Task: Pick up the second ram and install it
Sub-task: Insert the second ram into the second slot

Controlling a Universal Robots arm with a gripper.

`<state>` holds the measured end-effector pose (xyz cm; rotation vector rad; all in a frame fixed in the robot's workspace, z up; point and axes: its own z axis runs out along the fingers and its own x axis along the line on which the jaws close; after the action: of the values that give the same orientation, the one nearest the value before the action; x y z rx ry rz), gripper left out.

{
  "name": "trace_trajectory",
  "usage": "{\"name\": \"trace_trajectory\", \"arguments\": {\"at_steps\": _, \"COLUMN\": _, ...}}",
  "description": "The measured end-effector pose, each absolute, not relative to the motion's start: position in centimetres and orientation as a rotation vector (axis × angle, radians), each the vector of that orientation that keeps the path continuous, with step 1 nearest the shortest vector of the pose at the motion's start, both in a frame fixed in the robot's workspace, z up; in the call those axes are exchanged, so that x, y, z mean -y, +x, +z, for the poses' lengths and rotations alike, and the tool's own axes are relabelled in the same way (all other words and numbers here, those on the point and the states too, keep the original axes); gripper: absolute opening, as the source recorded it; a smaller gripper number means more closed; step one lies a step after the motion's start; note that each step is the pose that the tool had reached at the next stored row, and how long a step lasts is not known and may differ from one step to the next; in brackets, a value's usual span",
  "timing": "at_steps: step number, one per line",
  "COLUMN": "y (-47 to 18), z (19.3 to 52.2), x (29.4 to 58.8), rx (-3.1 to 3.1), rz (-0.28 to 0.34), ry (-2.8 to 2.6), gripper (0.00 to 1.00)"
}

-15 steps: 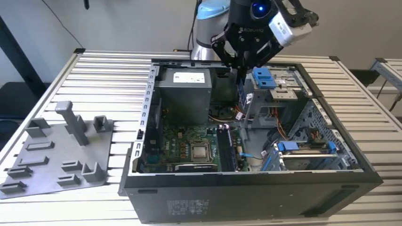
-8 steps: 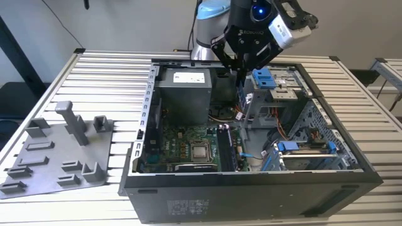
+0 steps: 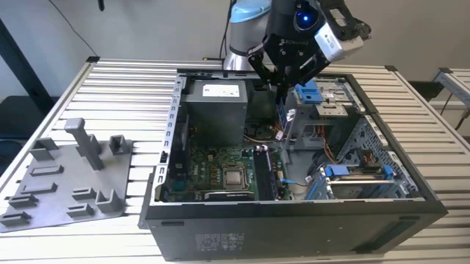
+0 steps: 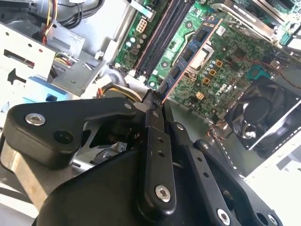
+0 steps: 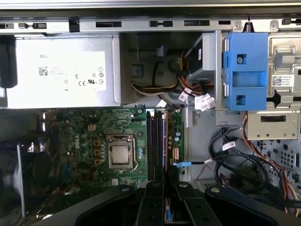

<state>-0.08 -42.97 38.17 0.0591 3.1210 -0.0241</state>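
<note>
Pinching the thin, flat, dark memory stick by one end between narrow black jaws of the gripper, hovering over the long black slots.

I am holding the arm over the memory slots in the computer case, with the wrist pointing straight down at the open interior. The gripper is hanging level with the case's far rim, fingers pinching the second ram, which is dangling upright inside.
</note>
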Motion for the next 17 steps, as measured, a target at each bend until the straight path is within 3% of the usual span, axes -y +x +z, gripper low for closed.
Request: {"name": "trace_trajectory", "arguments": {"at_steps": 17, "y": 0.0, "z": 36.7, "x": 43.0, "rx": -3.122, "rz": -0.024, "ry": 0.059, "gripper": 0.14}}
